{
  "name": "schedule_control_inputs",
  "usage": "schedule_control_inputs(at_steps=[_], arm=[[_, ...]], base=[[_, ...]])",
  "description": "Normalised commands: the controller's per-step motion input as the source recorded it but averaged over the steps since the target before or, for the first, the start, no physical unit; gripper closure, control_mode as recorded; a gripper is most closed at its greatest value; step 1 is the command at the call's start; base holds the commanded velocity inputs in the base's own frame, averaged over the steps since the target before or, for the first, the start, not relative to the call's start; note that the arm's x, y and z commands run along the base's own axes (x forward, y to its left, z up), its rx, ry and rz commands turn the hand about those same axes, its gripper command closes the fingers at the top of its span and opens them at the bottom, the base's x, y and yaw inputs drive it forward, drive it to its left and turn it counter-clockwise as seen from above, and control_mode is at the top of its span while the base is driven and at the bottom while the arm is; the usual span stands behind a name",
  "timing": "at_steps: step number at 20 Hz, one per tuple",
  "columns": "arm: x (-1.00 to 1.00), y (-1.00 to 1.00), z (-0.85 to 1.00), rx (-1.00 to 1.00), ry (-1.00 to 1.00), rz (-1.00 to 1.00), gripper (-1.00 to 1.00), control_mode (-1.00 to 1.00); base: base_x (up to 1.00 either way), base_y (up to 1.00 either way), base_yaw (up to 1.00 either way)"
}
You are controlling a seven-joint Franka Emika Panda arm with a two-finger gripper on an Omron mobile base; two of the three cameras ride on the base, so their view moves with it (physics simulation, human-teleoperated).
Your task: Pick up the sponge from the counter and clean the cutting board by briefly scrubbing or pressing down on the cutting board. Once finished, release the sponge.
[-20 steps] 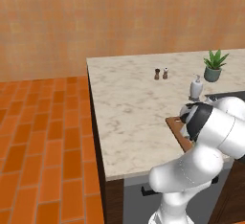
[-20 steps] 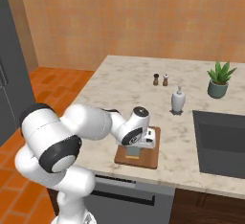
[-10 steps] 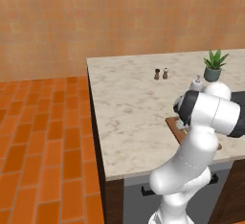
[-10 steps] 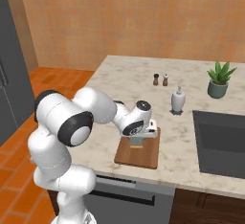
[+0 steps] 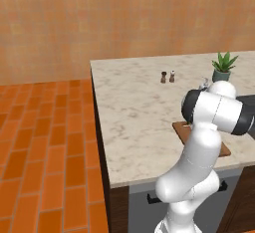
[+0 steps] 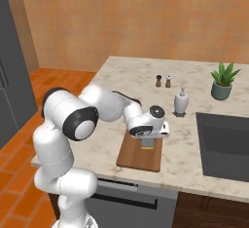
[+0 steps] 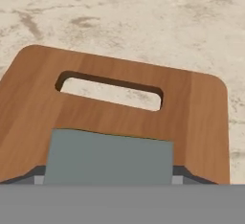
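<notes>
— How far along is it looking?

— The pickup is looking done. The small flat rectangular sponge with the grey-blue top (image 7: 109, 157) is sitting between the jaws, which are pinching it from both sides, and it is hanging over the flat reddish-brown wooden cutting board (image 6: 136, 152).

— Where on the board?

— Toward the far end, just short of the slotted handle hole (image 7: 111, 90). In the right base view the two-finger gripper (image 6: 149, 142) is pointing down at the board's far half, near its right edge.

— Is the sponge touching the wood?

— I cannot tell; it is lying very close over it, but contact is not showing clearly.

— And the board itself?

— Lying near the front edge of the beige marble-patterned surface (image 5: 134, 112), left of the dark sunken sink (image 6: 223, 145).

— So what is left?

— By my reading, pressing or scrubbing briefly, then opening the jaws to let the sponge go. Neither looks finished yet.
</notes>
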Motion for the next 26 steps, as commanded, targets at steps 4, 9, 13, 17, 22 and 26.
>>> schedule_control_inputs(at_steps=[4,9,13,17,22,26], arm=[[-0.26,-0.36,-0.14,0.01,0.0,0.0,1.0,-1.0],[-0.8,-0.29,-0.35,0.0,0.01,0.0,1.0,-1.0],[-1.0,-0.06,-0.37,0.0,0.0,0.03,1.0,-1.0],[-0.96,0.0,-0.41,0.0,0.0,0.1,1.0,-1.0],[-0.68,0.1,-0.42,0.0,0.04,0.17,1.0,-1.0],[-0.59,0.32,-0.09,0.03,0.04,0.18,1.0,-1.0]], base=[[0.0,0.0,0.0],[0.0,0.0,0.0],[0.0,0.0,0.0],[0.0,0.0,0.0],[0.0,0.0,0.0],[0.0,0.0,0.0]])
